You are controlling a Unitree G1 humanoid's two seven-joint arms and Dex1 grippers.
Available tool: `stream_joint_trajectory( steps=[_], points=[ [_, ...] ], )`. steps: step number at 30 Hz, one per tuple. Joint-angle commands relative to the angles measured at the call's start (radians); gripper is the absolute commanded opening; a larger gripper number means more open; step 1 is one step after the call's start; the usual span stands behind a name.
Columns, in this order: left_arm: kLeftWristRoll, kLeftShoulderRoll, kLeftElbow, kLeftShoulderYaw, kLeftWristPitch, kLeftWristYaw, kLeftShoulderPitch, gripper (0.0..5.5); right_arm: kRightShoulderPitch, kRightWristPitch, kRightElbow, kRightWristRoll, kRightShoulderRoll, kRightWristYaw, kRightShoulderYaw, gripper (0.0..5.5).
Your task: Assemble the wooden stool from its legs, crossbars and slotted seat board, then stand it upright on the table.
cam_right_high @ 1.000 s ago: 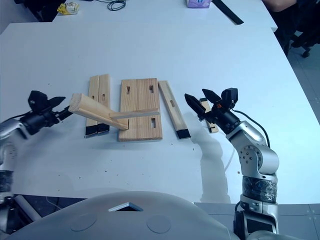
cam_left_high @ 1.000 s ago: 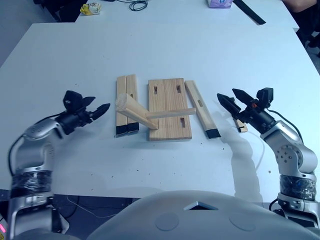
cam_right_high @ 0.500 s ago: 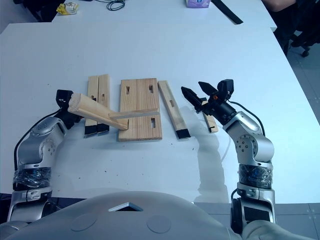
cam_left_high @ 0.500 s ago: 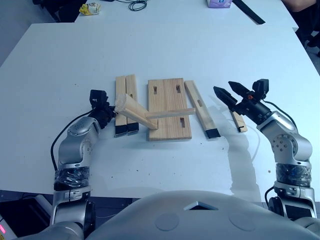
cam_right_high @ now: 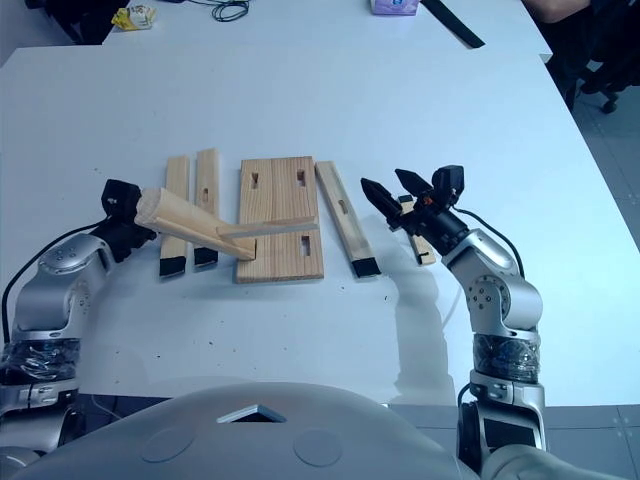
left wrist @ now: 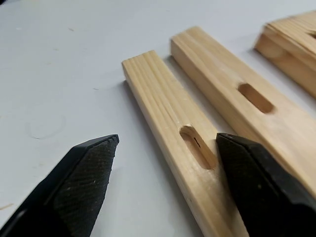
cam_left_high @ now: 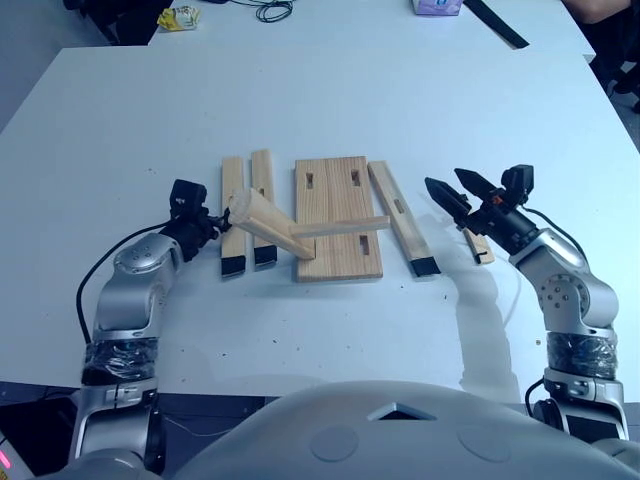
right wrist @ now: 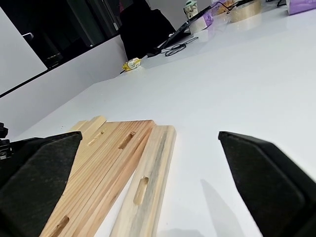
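Observation:
The slotted seat board (cam_left_high: 338, 200) lies flat mid-table. A leg (cam_left_high: 262, 222) leans tilted over its left edge, joined to a crossbar (cam_left_high: 342, 227) that juts out above the board. Two slotted legs lie left of the board: the outer one (cam_left_high: 231, 215) and the inner one (cam_left_high: 263, 200). My left gripper (cam_left_high: 213, 222) is open and low, its fingers (left wrist: 84, 182) straddling the outer leg (left wrist: 173, 133). Another leg (cam_left_high: 400, 215) lies right of the board, and a short crossbar (cam_left_high: 478, 243) lies further right. My right gripper (cam_left_high: 443, 180) hovers open above that crossbar, holding nothing.
The white table (cam_left_high: 330, 100) stretches far behind the parts. Cables, a small yellow item (cam_left_high: 181, 15) and a purple box (cam_left_high: 437, 6) sit at the far edge. Open table surface lies in front of the board.
My left gripper has closed in on the outer leg, which has slid left, apart from its neighbour. The right gripper has drawn slightly away from the short crossbar.

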Motion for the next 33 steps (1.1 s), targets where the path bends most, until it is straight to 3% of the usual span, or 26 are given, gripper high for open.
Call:
stream_joint_trajectory(
  steps=[1,8,15,25,33],
  points=[
    [-0.007,0.061,0.017,-0.006,-0.001,-0.106,0.053,3.69,0.013,-0.007,-0.024,-0.004,0.001,-0.013,-0.010,5.09],
    [0.026,0.119,0.132,0.024,-0.077,-0.140,-0.015,3.69,0.004,-0.003,-0.024,-0.002,-0.005,-0.014,-0.016,5.09],
    [-0.011,0.117,0.067,0.033,-0.064,-0.164,-0.051,3.69,0.010,-0.004,-0.026,-0.003,-0.001,-0.012,-0.010,5.09],
    [-0.040,-0.148,-0.208,0.106,0.410,0.272,-0.092,3.69,0.048,-0.010,-0.052,-0.003,0.018,-0.025,-0.009,5.09],
    [0.009,-0.246,-0.312,0.096,0.575,0.417,-0.021,3.69,0.056,-0.003,-0.064,0.001,0.022,-0.033,-0.012,5.09]
  ],
)
